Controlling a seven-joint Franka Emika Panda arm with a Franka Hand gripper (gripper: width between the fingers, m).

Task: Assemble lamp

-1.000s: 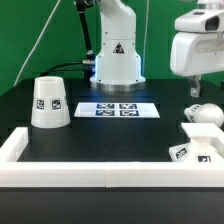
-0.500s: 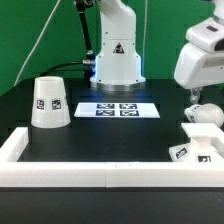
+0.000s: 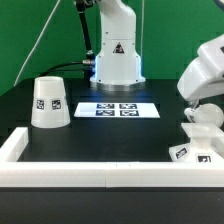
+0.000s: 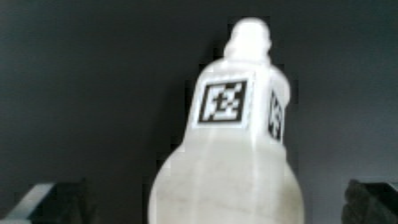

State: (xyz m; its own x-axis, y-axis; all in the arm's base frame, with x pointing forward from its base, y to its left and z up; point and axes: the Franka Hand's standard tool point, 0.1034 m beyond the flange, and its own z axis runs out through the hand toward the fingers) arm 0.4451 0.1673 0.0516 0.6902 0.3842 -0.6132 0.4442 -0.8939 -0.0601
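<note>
The white bulb [image 3: 208,115] lies on the black table at the exterior view's right, just behind the stepped white base [image 3: 196,146]. In the wrist view the bulb [image 4: 231,130] fills the middle, tag facing the camera, narrow end pointing away. My gripper [image 3: 193,103] hangs tilted right above the bulb. It is open: its dark fingertips [image 4: 54,200] stand on either side of the bulb's wide end, with a gap on each side. The white cup-like shade [image 3: 49,102] stands mouth down at the left.
The marker board [image 3: 118,109] lies mid-table in front of the white robot pedestal [image 3: 117,55]. A raised white rim [image 3: 90,170] runs along the front and left edge of the table.
The gripper has moved down toward the bulb and tilted over. The lamp parts have not moved.
</note>
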